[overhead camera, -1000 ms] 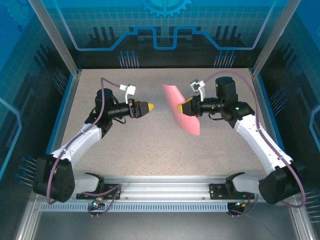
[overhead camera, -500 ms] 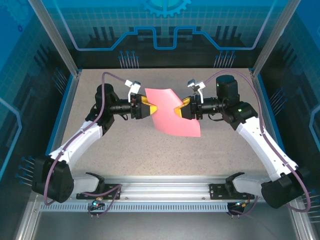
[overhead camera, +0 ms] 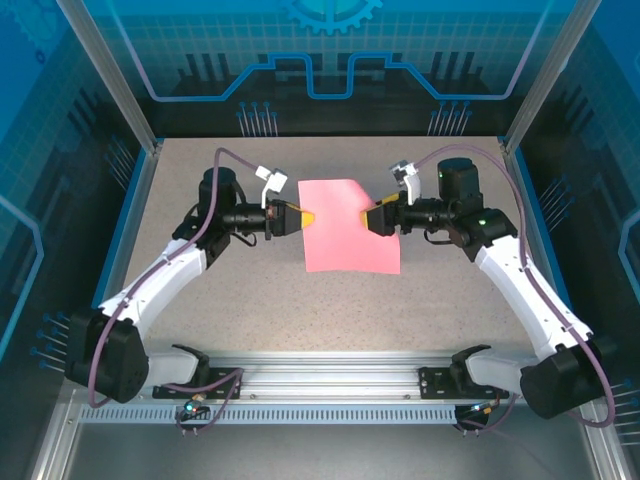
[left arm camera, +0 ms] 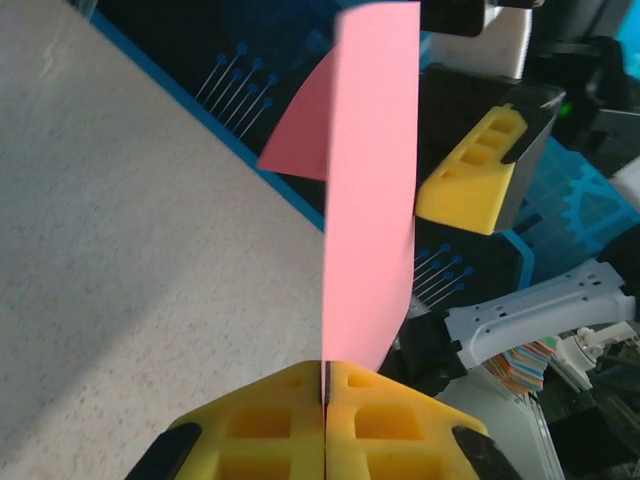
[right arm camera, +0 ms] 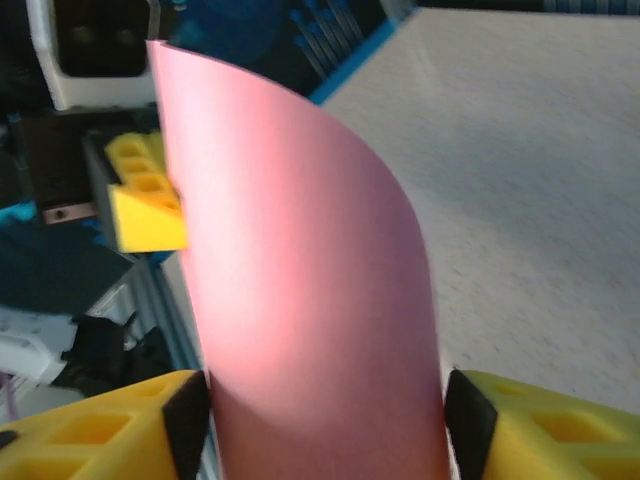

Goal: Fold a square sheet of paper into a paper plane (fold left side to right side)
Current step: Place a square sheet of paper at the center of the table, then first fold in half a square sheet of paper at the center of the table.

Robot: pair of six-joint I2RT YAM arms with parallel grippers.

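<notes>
The square sheet of paper point(overhead camera: 350, 228), plain pink, hangs in the air above the table between both arms, slightly curved and uncreased. My left gripper point(overhead camera: 308, 217) is shut on its left edge. In the left wrist view the yellow jaws point(left arm camera: 327, 385) pinch the sheet point(left arm camera: 368, 200) edge-on. My right gripper point(overhead camera: 372, 215) sits at the sheet's right edge. In the right wrist view its fingers stand wide apart, open point(right arm camera: 325, 440), with the bowed sheet point(right arm camera: 300, 300) spanning the gap between the pads.
The speckled beige table point(overhead camera: 250, 290) lies below the sheet. Blue raised edges and aluminium posts point(overhead camera: 150, 150) frame it. The arm bases sit on the rail point(overhead camera: 320, 385) at the near edge.
My left gripper moved right to the sheet and shut on its left edge. The right gripper's jaws opened. The sheet swung from a steep slant to face up.
</notes>
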